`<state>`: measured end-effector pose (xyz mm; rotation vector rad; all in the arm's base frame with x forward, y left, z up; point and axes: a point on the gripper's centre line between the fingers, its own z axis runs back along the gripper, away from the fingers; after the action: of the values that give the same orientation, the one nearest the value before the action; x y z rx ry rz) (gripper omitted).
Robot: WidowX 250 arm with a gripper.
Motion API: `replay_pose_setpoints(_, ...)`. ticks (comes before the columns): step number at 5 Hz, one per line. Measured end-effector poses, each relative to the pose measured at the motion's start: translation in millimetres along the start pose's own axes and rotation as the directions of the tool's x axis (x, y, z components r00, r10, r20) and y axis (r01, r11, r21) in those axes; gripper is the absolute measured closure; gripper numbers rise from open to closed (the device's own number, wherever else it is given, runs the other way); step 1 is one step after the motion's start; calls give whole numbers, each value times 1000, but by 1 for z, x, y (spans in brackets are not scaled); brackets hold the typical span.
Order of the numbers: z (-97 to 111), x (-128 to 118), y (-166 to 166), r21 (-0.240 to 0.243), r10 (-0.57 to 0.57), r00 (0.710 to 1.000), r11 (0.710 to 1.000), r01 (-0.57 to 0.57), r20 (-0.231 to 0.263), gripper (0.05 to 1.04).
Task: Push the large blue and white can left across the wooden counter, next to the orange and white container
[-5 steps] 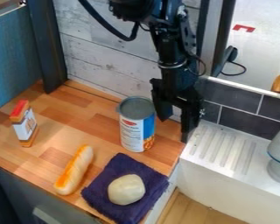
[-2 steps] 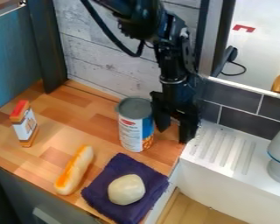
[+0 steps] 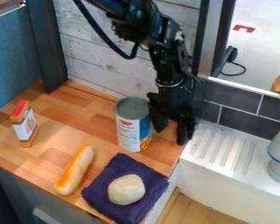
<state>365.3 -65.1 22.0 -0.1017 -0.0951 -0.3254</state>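
Camera view: the black gripper (image 3: 171, 136), fingers parted, hangs just beside a smooth cylindrical can (image 3: 130, 127), near folded purple cloth (image 3: 115, 168).

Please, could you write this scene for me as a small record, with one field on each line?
gripper: black claw, fingers apart, pointing down
nearest thing: tall can, upright, beside the claw on the counter; contact cannot be told
cloth: dark purple cloth, in front of the can
on cloth: pale round item
bread: long roll, left of the cloth
box: small orange and white box, standing at far left
right side: white sink with ridged ledge
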Motion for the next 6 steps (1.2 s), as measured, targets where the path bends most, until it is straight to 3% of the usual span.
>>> replay_pose_setpoints(2, 1, 0, 21, 28, 64, 998, 997, -65, 24, 83)
replay_pose_setpoints(4, 1, -2, 46, 26, 144, 989, 989, -145, 33, 83)
replay_pose_setpoints(6, 6, -19, 78, 26, 197, 980, 980, -198, 40, 83)
